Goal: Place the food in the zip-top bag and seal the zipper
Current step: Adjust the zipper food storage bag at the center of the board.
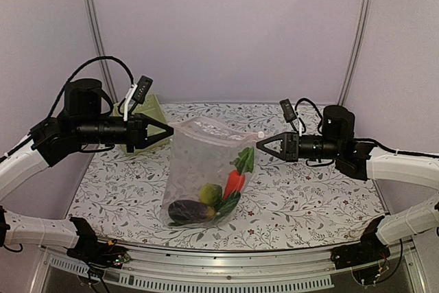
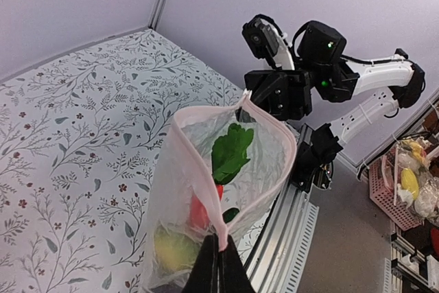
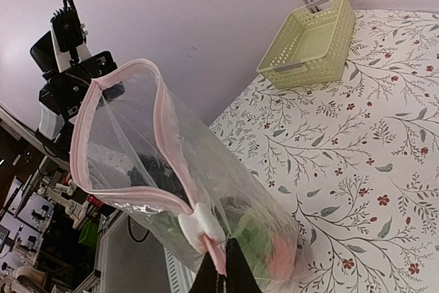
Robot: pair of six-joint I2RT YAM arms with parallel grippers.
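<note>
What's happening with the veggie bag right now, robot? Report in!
Left fingers and right fingers shut on the bag, one at each mouth corner. Food inside; zipper unsealed. Basket well aside, nothing blocking.

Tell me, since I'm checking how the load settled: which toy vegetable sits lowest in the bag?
The dark purple eggplant, lying along the bottom of the bag. The red carrot and the green pieces sit higher.

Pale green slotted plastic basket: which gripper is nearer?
Left. The left gripper pinches the clear zip-top plastic bag at one mouth end, close by the pale green slotted plastic basket; the right gripper pinches the opposite end, the whole bag between it and the basket.
</note>
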